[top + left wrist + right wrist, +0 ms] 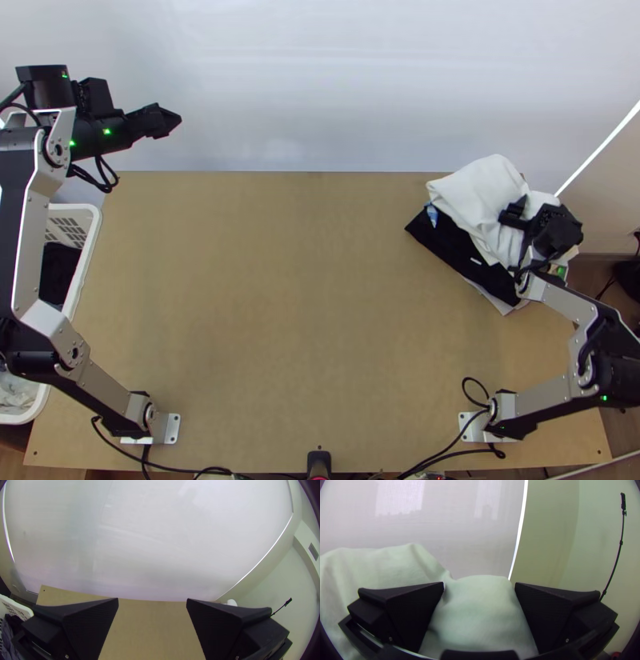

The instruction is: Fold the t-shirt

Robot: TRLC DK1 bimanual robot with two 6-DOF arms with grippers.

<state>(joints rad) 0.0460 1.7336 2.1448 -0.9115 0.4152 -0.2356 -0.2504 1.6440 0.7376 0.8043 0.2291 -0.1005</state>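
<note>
So, biggest stuff first: there's one big pale screen (320,80) behind one wooden tabletop (312,304). Two arms: the left arm (28,248) covers part of the one white basket (90,240) beside the tabletop, and the right arm (564,300) angles up to the laundry at the far right corner. The basket has dark cloth (56,272) and pale cloth (16,390) in it, can't tell how many pieces.

The laundry pile shows at least two pieces: one bunched white cloth (476,196) on top, and black cloth (448,244) under it, flatter, with a pale edge (500,301) poking out at the bottom. Can't tell which is the t-shirt, but the pile's all in that corner. There's a small blue patch (433,214) by the white one, too.

Two grippers. The right gripper (534,205) is right in the white cloth and hides some of it; its jaws are spread wide with white fabric between them, not clamped. The left gripper (170,120) is out past the tabletop's far edge, jaws wide apart, holding nothing.

One thin black pole (618,551) stands off by the wall. Several black cables (448,438) run along the near edge, can't count them exactly, plus one little black fixture (318,462) in the middle there.
</note>
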